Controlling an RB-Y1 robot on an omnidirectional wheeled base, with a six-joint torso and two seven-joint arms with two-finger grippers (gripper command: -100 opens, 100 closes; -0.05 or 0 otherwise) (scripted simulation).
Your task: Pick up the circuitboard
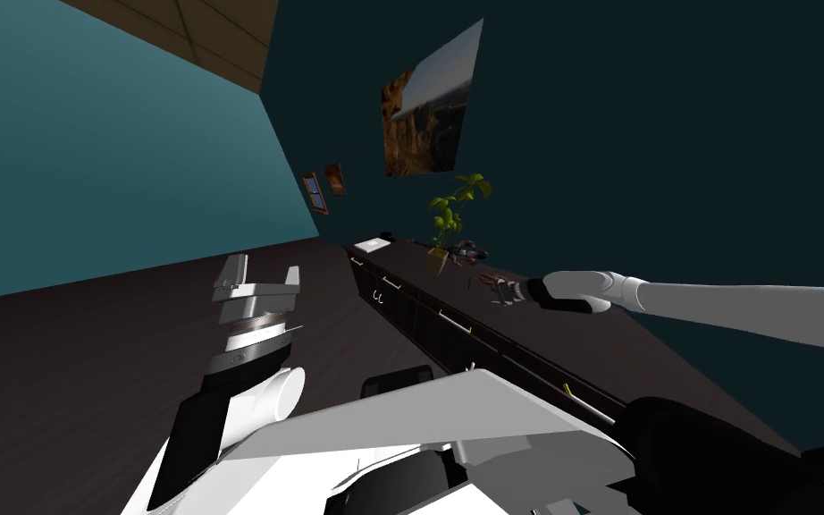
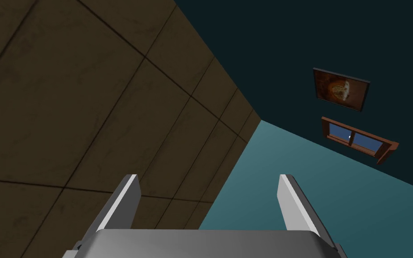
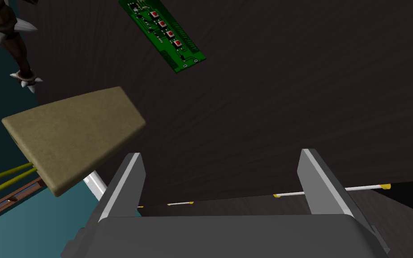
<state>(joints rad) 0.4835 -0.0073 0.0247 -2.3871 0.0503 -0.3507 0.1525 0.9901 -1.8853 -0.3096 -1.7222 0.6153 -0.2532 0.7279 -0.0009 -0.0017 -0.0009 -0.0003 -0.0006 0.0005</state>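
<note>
Right wrist: circuitboard (image 3: 161,32) beyond spread hand (image 3: 221,153)

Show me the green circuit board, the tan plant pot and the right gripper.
circuit board (image 3: 165,36): right wrist view, middle of its green face.
plant pot (image 3: 73,134): right wrist view, its tan side.
right gripper (image 3: 221,154): right wrist view, midway between its open fingertips.

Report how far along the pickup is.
Done: the right hand is out over the dark cabinet top. In hand: nothing; it is open, and the flat green circuit board lies ahead, untouched, near the tan plant pot. Left: close in, grip, lift. The left hand is raised, open.
</note>
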